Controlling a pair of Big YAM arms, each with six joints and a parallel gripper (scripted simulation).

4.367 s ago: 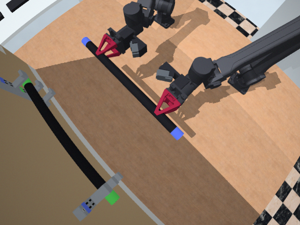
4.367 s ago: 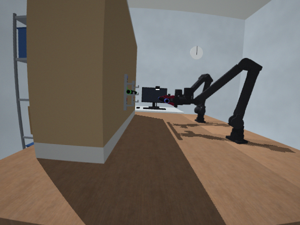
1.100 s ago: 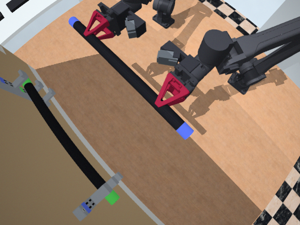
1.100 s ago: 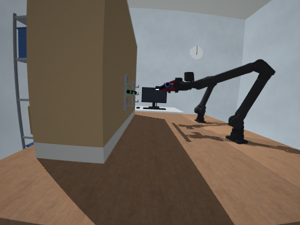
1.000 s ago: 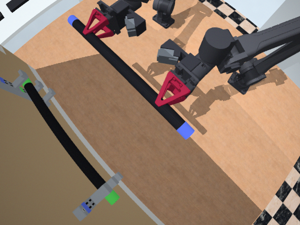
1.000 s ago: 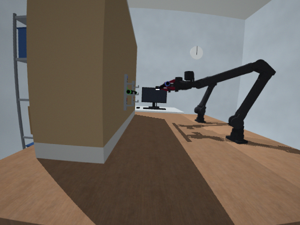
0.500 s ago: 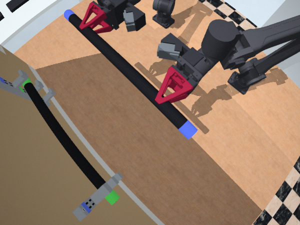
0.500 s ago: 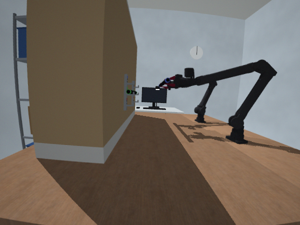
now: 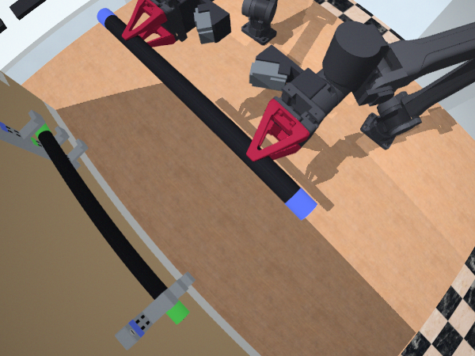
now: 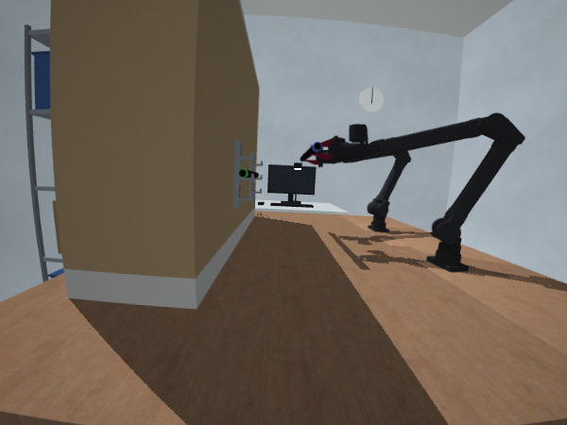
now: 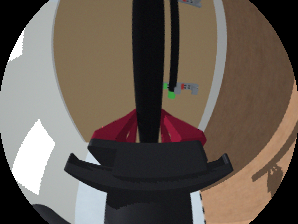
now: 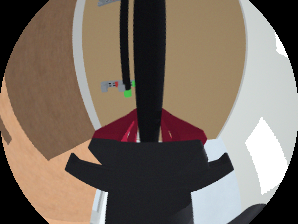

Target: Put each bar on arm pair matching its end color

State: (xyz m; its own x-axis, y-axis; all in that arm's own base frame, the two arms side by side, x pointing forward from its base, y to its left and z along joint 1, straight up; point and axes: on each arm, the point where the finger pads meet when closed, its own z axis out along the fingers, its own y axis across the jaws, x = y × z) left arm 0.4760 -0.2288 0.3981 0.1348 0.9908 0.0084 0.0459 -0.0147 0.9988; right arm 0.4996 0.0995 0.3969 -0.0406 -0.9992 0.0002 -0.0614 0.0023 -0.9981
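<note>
Above the table (image 9: 380,206) (image 10: 307,331) (image 11: 260,100) (image 12: 45,100), well out from the tan wall panel (image 9: 59,257) (image 10: 222,118) (image 11: 90,65) (image 12: 210,65), the blue-ended bar (image 9: 198,105) (image 10: 317,146) (image 11: 148,60) (image 12: 149,60) hangs in the air between two grippers. The left gripper (image 9: 262,158) (image 10: 317,147) (image 11: 148,112) has its red fingers clamped round the black shaft, inward of one blue end, and the right gripper (image 9: 138,39) (image 10: 308,160) (image 12: 149,112) grips it in the same way near the other blue end. Both sets of jaws are closed on that bar (part open, only as far as its thickness makes them). It is apart from the rack (image 9: 164,301) (image 10: 237,189) (image 11: 194,89) (image 12: 104,87), so it lies on no pair of rack arms. On the rack, the green-ended bar (image 9: 104,221) (image 10: 243,173) (image 11: 174,45) (image 12: 124,45) lies across the middle pair, with neither gripper touching it. Blue labels (image 9: 137,328) mark the pair above it; a red label (image 11: 184,87) (image 12: 116,84) shows close to one green end in each wrist view.
</note>
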